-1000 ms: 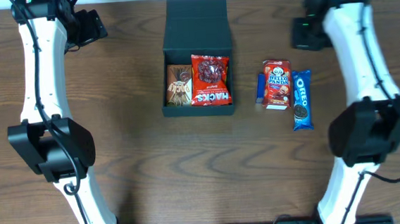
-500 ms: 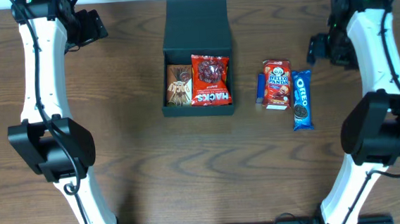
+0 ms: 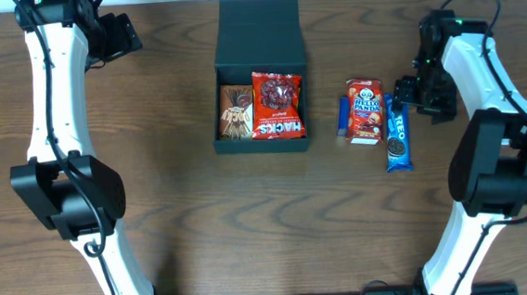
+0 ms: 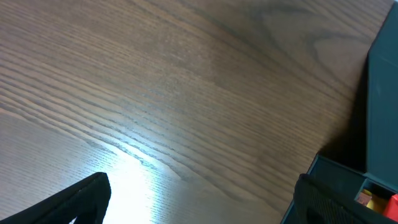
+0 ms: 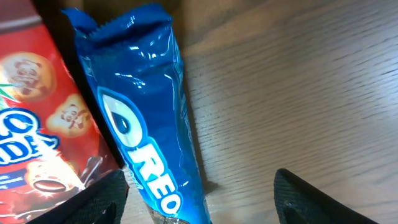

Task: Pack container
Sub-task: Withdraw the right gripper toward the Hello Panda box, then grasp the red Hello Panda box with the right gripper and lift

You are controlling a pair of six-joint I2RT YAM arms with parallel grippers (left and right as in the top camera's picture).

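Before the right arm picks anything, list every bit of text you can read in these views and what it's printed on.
"HACKS": red packet in the container, upside down from overhead.
"OREO": blue packet outside the container.
"HELLO PANDA": red box beside the blue packet.
Print too small to read: the brown packet in the container, the small blue item beside the red box.
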